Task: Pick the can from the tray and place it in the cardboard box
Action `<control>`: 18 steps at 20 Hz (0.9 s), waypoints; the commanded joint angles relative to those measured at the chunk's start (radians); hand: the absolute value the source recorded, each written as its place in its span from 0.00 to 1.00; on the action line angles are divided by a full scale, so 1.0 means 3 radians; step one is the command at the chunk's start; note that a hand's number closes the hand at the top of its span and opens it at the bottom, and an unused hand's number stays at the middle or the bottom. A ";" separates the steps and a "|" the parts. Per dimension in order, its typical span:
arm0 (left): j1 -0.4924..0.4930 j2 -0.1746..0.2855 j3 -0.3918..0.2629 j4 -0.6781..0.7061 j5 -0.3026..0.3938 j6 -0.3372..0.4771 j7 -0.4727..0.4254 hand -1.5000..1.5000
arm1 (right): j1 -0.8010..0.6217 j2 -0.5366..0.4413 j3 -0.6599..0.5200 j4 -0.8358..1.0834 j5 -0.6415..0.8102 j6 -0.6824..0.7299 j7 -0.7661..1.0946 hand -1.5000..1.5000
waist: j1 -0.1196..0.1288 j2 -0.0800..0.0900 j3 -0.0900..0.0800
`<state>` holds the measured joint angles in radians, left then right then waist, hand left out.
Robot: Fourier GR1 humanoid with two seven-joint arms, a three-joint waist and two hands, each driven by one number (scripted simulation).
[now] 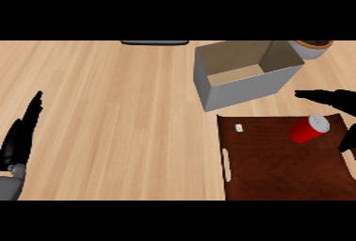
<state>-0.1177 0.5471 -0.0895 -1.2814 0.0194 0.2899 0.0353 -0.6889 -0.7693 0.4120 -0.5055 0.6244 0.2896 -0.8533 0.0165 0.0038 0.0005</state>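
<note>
A red can [308, 129] with a silver top stands upright on the dark brown wooden tray [278, 164] at the lower right. The cardboard box [243, 73], open at the top with grey outer walls, stands just beyond the tray. My right hand [335, 100] comes in from the right edge, open, its fingers stretched out above the can and its thumb [348, 140] below it, apart from the can. My left hand [21, 136] rests open at the left edge, fingers up.
A small white item [239, 127] lies on the tray near its far left corner. A round pot [311, 47] stands behind the box at the top right. A dark flat object [154, 42] sits at the far edge of the wooden counter [118, 113].
</note>
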 commanded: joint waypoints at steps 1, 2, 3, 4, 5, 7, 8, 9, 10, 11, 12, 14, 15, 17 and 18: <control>-0.0164 -0.0113 0.0040 0.0095 -0.0099 -0.0003 0.0145 0.50 | -0.0109 0.0149 -0.0046 0.0333 0.0195 -0.0026 -0.0220 0.00 | -0.0008 0.0004 0.0001; -0.0052 -0.0063 0.0096 0.0052 -0.0070 -0.0083 0.0012 0.50 | -0.0182 0.0142 -0.0022 0.0303 0.0244 0.0092 -0.0212 0.00 | -0.0003 0.0001 0.0000; 0.0054 -0.0068 0.0108 -0.0040 -0.0097 -0.0024 0.0013 0.50 | -0.0044 0.0218 -0.0060 0.0266 0.0190 -0.0001 -0.0245 0.00 | -0.0007 -0.0004 0.0001; 0.0081 -0.0174 0.0008 -0.0173 -0.0205 0.0072 0.0094 0.50 | -0.0080 0.0159 -0.0101 0.0234 0.0179 0.0119 -0.0226 0.00 | -0.0015 -0.0008 0.0000; -0.0130 0.0056 0.0220 -0.0009 -0.0019 -0.0212 0.0157 0.50 | 0.0024 0.0157 -0.0092 0.0103 0.0155 0.0085 -0.0279 0.00 | -0.0040 -0.0011 -0.0001; 0.0263 -0.0020 0.0162 -0.0330 -0.0056 -0.0118 0.0109 0.50 | -0.0017 0.0031 -0.0115 -0.0004 0.0116 0.0326 -0.0346 0.00 | -0.0017 -0.0021 -0.0001; 0.0095 0.0015 0.0216 -0.0227 -0.0094 -0.0130 0.0177 0.50 | 0.0000 0.0085 -0.0106 -0.0043 0.0141 0.0326 -0.0299 0.00 | -0.0032 -0.0016 -0.0001; 0.0009 -0.0067 0.0168 -0.0147 -0.0144 -0.0101 0.0147 0.50 | -0.0049 0.0106 -0.0139 0.0033 0.0117 0.0310 -0.0393 0.00 | -0.0030 -0.0009 -0.0001; 0.0155 -0.0009 0.0252 -0.0160 -0.0074 -0.0182 0.0040 0.50 | -0.0007 0.0114 -0.0084 -0.0147 0.0142 0.0394 -0.0291 0.00 | -0.0036 -0.0018 -0.0003; 0.0186 -0.0014 0.0216 -0.0212 -0.0102 -0.0192 0.0050 0.50 | 0.0062 0.0106 -0.0102 0.0007 0.0139 0.0223 -0.0537 0.00 | -0.0017 -0.0009 0.0000; 0.0013 -0.0040 0.0281 0.0039 -0.0074 -0.0243 0.0044 0.50 | -0.0002 0.0135 -0.0137 -0.0267 0.0076 0.0420 -0.0268 0.00 | -0.0062 -0.0017 -0.0004; 0.0033 -0.0149 0.0187 -0.0086 -0.0191 -0.0130 0.0134 0.50 | 0.0082 -0.0017 -0.0133 -0.0558 0.0042 0.0550 -0.0231 0.00 | -0.0084 -0.0027 -0.0005; 0.0207 -0.0065 0.0261 -0.0234 -0.0180 -0.0134 0.0067 0.50 | 0.0274 0.0077 -0.0120 -0.0584 0.0027 0.0416 -0.0240 0.00 | -0.0066 -0.0029 -0.0004; 0.0096 -0.0097 0.0293 -0.0108 -0.0208 -0.0156 0.0102 0.50 | 0.0468 -0.0006 -0.0120 -0.0779 0.0026 0.0404 -0.0190 0.00 | -0.0086 -0.0025 -0.0004; 0.0161 -0.0054 0.0307 -0.0323 -0.0180 -0.0204 0.0232 0.50 | 0.0310 0.0001 -0.0096 -0.0841 0.0074 0.0556 -0.0048 0.00 | -0.0057 -0.0025 -0.0003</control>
<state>-0.0840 0.5273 -0.0138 -1.3377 -0.0309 0.2420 0.0780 -0.6157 -0.7557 0.3811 -0.6771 0.6405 0.3402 -0.8558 -0.0023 -0.0030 -0.0004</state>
